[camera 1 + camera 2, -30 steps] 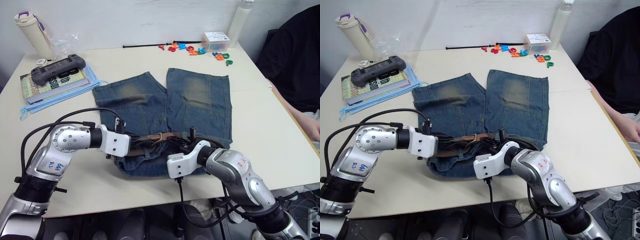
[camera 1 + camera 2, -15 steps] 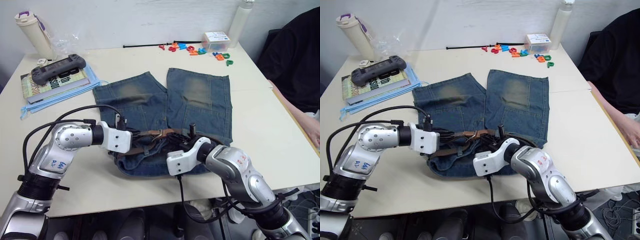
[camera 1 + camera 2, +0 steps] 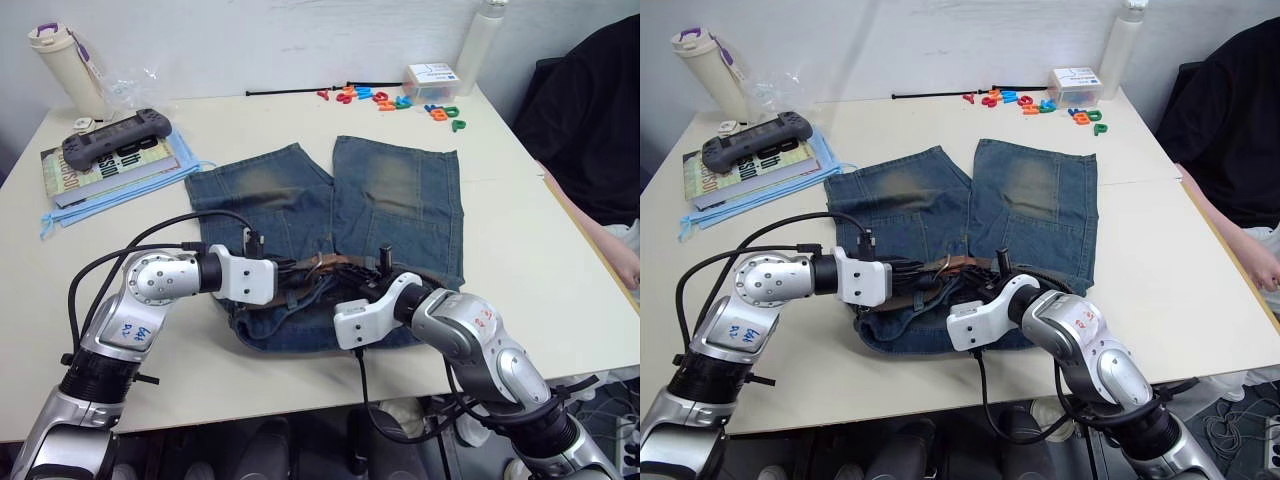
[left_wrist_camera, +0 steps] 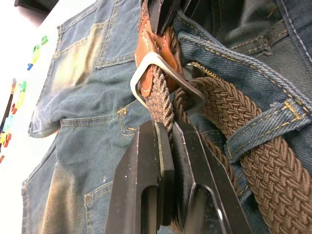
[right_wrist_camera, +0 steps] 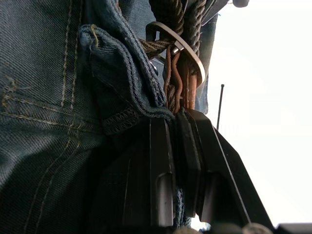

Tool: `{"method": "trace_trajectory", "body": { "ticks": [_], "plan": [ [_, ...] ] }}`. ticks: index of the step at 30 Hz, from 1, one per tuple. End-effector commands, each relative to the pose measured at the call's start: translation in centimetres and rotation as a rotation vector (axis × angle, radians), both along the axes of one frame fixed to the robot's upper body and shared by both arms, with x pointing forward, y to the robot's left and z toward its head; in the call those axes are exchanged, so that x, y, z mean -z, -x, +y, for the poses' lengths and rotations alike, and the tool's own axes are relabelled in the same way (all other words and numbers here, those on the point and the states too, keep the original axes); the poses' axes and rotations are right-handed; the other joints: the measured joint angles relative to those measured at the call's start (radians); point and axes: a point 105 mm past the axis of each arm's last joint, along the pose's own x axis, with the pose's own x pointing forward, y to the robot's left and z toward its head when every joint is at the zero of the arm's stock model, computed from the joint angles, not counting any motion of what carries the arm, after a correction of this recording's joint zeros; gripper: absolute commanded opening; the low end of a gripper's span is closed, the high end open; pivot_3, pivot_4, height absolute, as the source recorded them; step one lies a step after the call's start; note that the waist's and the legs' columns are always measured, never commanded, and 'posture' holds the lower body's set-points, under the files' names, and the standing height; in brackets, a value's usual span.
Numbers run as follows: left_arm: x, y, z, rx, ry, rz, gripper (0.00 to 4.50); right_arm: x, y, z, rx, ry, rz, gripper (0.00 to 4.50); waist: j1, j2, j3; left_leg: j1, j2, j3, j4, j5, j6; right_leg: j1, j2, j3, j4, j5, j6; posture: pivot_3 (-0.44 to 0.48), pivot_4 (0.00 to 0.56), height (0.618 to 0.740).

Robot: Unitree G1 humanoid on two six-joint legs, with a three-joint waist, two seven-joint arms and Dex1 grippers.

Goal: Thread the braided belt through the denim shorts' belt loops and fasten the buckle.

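Left gripper clamped on dark-brown braided belt just short of silver metal buckle, right gripper pinching belt's tan end at blue denim shorts waistband

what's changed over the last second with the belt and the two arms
The left gripper, shut on the braided belt, has slid toward the robot's right, closer to the right gripper at the buckle, bunching the denim shorts waistband. The right gripper stays clamped there.
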Motion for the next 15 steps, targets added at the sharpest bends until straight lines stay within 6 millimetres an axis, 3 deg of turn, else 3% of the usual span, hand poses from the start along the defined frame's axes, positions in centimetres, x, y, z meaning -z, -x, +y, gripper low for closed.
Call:
{"method": "trace_trajectory", "body": {
  "ticks": [1, 8, 15],
  "plan": [
    [-1.4, 1.0, -2.0, 0.058, 0.105, -0.014, 0.0, -1.5, 0.5, 1.0, -0.052, -0.039, -0.061, 0.04, 0.001, 0.0, 0.0, 0.0, 0.0, 0.0, 0.0, 0.0, 0.0, 0.0, 0.0, 0.0, 0.0, 0.0, 0.0, 0.0, 0.15, 0.659],
    [-0.6, 1.1, -4.4, 0.064, 0.236, 0.092, 0.0, -1.1, 0.6, 1.0, -0.055, -0.045, -0.036, 0.04, -0.001, 0.0, 0.0, -0.001, 0.0, 0.0, 0.003, 0.0, -0.001, 0.0, 0.0, 0.0, 0.001, 0.0, 0.0, 0.0, 0.15, 0.659],
    [1.7, 1.3, -4.9, 0.061, 0.242, 0.19, 0.0, 0.5, 2.2, 0.6, -0.032, -0.102, 0.16, 0.04, 0.002, 0.0, 0.0, -0.001, 0.0, 0.0, 0.005, -0.001, -0.001, 0.0, 0.0, 0.0, 0.001, 0.0, 0.001, 0.0, 0.15, 0.659]
  ]
}}
